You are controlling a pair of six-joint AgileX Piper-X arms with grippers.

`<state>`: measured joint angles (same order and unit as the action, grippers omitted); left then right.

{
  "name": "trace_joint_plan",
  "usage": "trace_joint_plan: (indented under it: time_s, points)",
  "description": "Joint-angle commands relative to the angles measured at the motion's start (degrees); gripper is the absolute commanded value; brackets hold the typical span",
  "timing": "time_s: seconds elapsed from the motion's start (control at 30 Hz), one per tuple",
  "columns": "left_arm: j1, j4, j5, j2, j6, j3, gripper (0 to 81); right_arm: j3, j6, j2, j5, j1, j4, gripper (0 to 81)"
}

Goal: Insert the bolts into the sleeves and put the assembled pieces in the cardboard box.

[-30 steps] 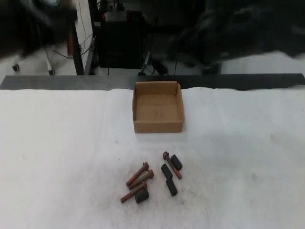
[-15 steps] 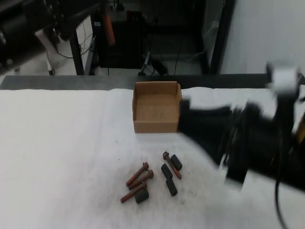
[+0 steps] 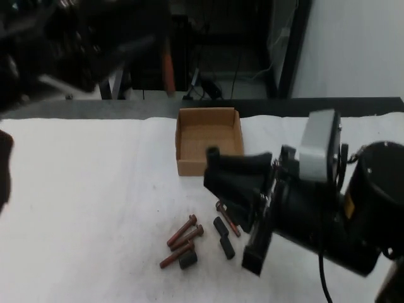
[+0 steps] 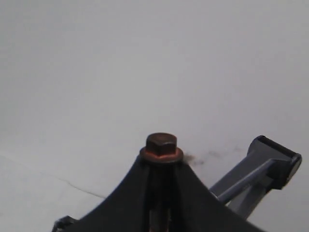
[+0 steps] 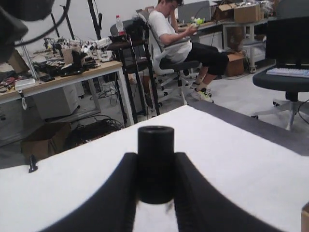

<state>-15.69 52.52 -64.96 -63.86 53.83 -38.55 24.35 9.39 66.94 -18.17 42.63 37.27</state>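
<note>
Over the worktop (image 3: 95, 208), near the cardboard box (image 3: 189, 167), your right pincer (image 5: 155, 162) has swung in, clamped on a sleeve (image 5: 155, 140); your left pincer (image 4: 161, 169) grips a bolt (image 4: 161, 147) below its head. Both halves are in hand, so I judge mating comes next

We found an arm (image 3: 303, 208) spread low over the right part of the counter (image 3: 82, 208). It overhung the ground beside the loose sleeves (image 3: 223, 238) and screened the front right corner of the cardboard box (image 3: 199, 167). The box's open top and left side were unobstructed. The counter left of the bolts (image 3: 183, 241) lay open.
</note>
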Motion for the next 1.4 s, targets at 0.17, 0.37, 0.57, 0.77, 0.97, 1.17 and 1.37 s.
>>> trace_joint_plan:
  time_s: [0.17,0.37,0.57,0.77,0.97,1.17,1.37]
  points:
    - [-5.7,1.3,7.8,0.1,-6.4,5.0,0.3,9.6,0.0,1.0,-4.9,0.1,-3.5,0.8]
    - [-5.6,3.2,13.2,0.1,-10.2,5.4,0.3,11.8,0.0,1.0,-6.4,0.2,-10.0,0.8]
    - [-5.6,8.7,16.8,0.1,-11.9,5.4,0.3,11.8,0.0,1.0,-6.4,0.2,-12.6,0.8]
    - [-5.6,8.5,15.9,0.1,-11.9,5.4,0.3,11.8,0.0,1.0,-6.4,0.1,-9.5,0.8]
    - [-5.6,6.3,14.2,0.1,-14.6,5.4,0.3,11.9,0.0,1.0,-7.8,0.1,-5.7,0.8]
    - [-5.6,4.6,14.4,0.1,-15.3,5.4,0.3,11.9,0.0,1.0,-8.2,0.1,-5.8,0.8]
    - [-5.6,4.6,14.4,0.1,-18.3,5.4,0.3,11.9,0.0,1.0,-9.8,0.2,-5.8,0.8]
